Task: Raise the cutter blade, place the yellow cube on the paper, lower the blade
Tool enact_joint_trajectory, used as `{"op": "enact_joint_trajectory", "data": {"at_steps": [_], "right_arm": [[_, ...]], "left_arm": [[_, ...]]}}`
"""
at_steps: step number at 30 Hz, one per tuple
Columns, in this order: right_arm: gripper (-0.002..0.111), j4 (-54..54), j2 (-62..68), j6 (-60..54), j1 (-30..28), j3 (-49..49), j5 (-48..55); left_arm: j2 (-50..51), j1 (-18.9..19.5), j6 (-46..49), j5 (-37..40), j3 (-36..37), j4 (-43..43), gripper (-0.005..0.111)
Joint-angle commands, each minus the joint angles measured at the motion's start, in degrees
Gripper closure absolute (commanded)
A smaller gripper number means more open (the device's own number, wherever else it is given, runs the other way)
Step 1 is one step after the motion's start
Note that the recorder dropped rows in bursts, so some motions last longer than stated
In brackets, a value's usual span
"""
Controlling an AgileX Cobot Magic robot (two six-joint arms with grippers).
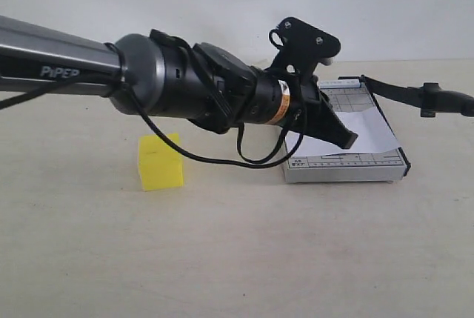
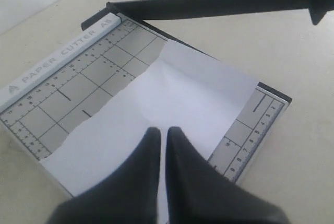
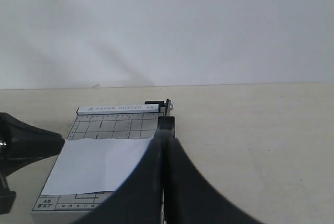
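The yellow cube (image 1: 161, 161) stands on the table, left of the cutter and apart from it. The white paper (image 1: 370, 129) (image 2: 182, 93) (image 3: 99, 164) lies across the grey gridded cutter base (image 1: 344, 170) (image 2: 62, 104) (image 3: 109, 127). The black cutter blade (image 1: 392, 90) (image 2: 209, 4) (image 3: 166, 124) is lifted off the base and slopes up from its pivot. My right gripper (image 1: 433, 100) (image 3: 166, 136) is shut on the blade's free end. Just above the paper hovers my left gripper (image 1: 346, 138) (image 2: 162, 130), shut and holding nothing.
My left arm (image 1: 185, 81) spans the exterior view from the left edge to the cutter, passing above the cube. A black cable (image 1: 244, 159) loops down below its wrist. A white wall (image 3: 167, 25) rises behind the pale table (image 1: 237, 259).
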Motion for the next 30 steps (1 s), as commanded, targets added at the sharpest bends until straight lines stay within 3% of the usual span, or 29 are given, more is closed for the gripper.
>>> {"op": "enact_joint_trajectory", "data": {"at_steps": [1, 7, 15, 30], "right_arm": [[0.108, -0.04, -0.21, -0.36, 0.12, 0.21, -0.25], [0.108, -0.04, -0.21, -0.36, 0.12, 0.21, -0.25], [0.108, -0.04, -0.21, -0.36, 0.12, 0.21, -0.25], [0.108, -0.04, -0.21, -0.36, 0.12, 0.21, -0.25]], "left_arm": [[3.38, -1.47, 0.23, 0.57, -2.66, -0.26, 0.102], [7.56, -1.99, 0.23, 2.84, -5.44, -0.26, 0.102], [9.43, -1.99, 1.9, 12.88, -5.99, -0.26, 0.102], [12.14, -1.89, 2.37, 14.06, -9.94, -0.26, 0.102]]}}
